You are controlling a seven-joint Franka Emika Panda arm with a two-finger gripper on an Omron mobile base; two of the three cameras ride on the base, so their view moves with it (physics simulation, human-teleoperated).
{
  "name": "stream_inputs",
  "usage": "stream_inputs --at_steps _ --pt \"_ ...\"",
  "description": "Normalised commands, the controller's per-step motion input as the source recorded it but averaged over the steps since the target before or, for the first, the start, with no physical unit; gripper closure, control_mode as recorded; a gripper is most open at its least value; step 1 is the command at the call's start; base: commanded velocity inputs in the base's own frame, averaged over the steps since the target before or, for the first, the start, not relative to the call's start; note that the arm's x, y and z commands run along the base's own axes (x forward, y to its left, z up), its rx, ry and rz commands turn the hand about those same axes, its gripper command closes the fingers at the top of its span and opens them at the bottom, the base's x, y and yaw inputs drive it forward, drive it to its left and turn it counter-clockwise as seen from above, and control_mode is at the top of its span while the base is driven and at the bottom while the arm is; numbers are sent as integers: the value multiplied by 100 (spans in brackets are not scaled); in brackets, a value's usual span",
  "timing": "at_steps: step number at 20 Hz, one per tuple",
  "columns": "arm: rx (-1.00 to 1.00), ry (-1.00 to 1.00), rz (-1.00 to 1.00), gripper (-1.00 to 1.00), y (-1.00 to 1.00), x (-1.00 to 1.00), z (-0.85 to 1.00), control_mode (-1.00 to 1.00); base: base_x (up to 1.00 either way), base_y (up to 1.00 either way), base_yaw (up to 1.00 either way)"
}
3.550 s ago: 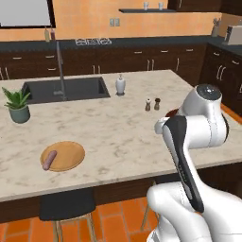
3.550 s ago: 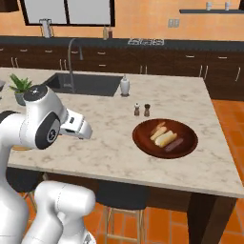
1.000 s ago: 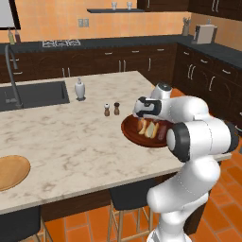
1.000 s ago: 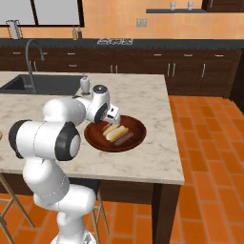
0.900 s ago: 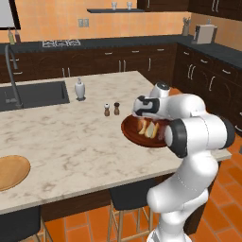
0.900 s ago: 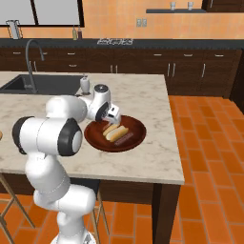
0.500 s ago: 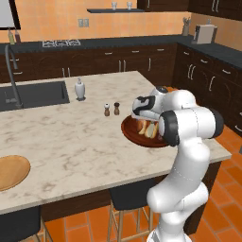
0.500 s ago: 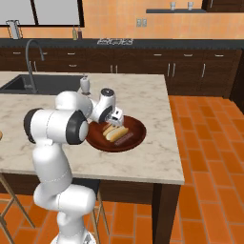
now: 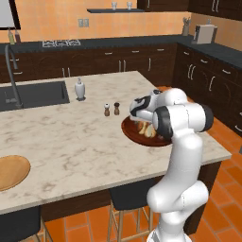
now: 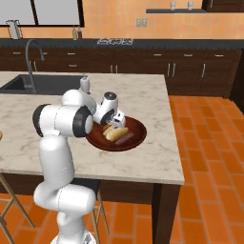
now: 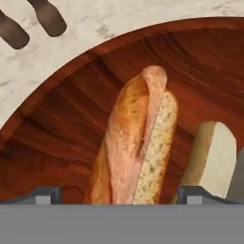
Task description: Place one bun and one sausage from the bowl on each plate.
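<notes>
In the bowl (image 11: 62, 119) near the counter's (image 9: 71, 137) right edge, a bun (image 11: 136, 143) lies straight ahead between the wide-spread tips of the end effector (image 11: 119, 193), long axis pointing away from it.

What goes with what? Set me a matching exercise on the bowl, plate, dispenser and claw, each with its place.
1 bowl
2 plate
3 dispenser
4 claw

a beside the sink
b open over a bun
c far left on the counter
d beside the shakers

Pairs: 1-d, 2-c, 3-a, 4-b
</notes>
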Motion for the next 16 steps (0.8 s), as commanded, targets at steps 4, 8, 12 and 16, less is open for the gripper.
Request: stream_inputs --at_steps 4,8,12,16 --pt "0 1 0 -100 1 28 -35 -100 0 0 0" --pt "0 1 0 100 0 8 -33 -100 0 0 0" --pt "0 7 -1 100 0 -2 -21 -100 0 0 0" --pt "0 0 0 100 0 -12 1 -100 0 0 0"
